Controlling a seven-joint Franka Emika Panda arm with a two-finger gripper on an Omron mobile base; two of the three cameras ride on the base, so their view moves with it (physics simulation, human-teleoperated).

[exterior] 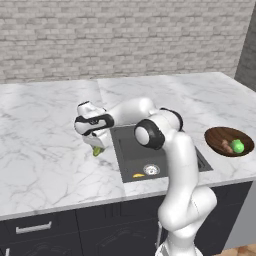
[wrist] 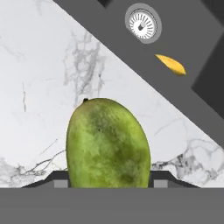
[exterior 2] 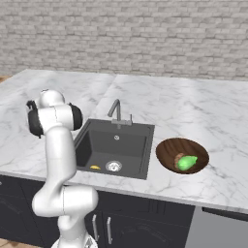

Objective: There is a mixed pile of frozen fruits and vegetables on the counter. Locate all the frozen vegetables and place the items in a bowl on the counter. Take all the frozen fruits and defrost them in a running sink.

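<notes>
End effector: mine (exterior: 98, 146) is closed on the olive-green fruit (wrist: 108, 144), the two dark tips pressing its sides as seen in the hand view.
Olive-green fruit: a mottled oval with a pointed end, held between my tips just above the table (exterior: 45, 150), close to the left rim of the sink (exterior: 150, 150); in the left base view it shows as a small green piece (exterior: 97, 150) under my hand.
Banana: the yellow banana (wrist: 171, 64) lies on the sink floor near the round silver drain (wrist: 141, 24); it also shows at the near end of the basin in both base views (exterior 2: 95, 167).
Bowl: the dark-brown wooden bowl (exterior 2: 169, 147) sits on the table to the right of the sink, apart from it.
Vegetables: the bright green piece (exterior 2: 187, 162) and the brown lump (exterior 2: 178, 158) lie together in the bowl, touching.
Faucet: the grey faucet (exterior 2: 116, 110) stands at the far edge of the sink.
</notes>
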